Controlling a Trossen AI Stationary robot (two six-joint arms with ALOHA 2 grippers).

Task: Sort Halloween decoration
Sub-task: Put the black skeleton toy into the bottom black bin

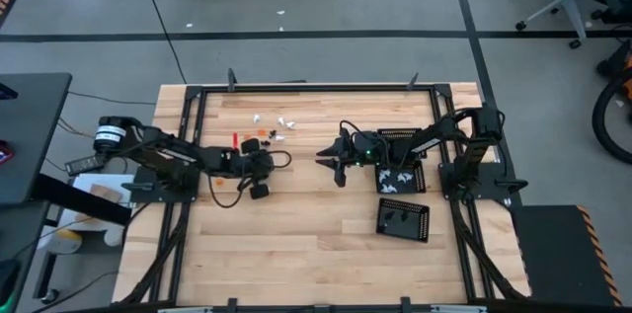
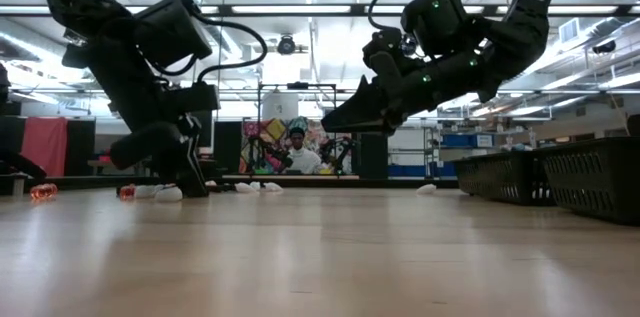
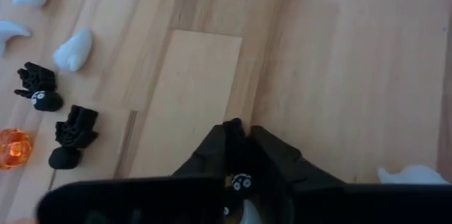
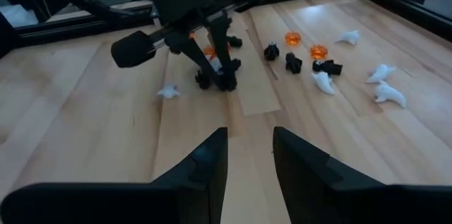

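My left pincer (image 3: 236, 155) pinches a black eyed piece (image 3: 240, 181), seen only in my wrist view, orientation unclear; my right pincer (image 4: 248, 155) hangs parted, empty.

Light falls evenly from above; in the low view, long ceiling light strips (image 2: 300, 9) burn bright and leave both arms as dark silhouettes. The desk (image 1: 316, 244) is brightly lit, with soft, short shadows under the arms. A pale glare patch lies on the boards in the right wrist view beside the orange pieces (image 4: 305, 44). The left wrist view is soft, its white ghost pieces (image 3: 73, 49) blurred, and the left end effector (image 3: 240, 146) out of focus.
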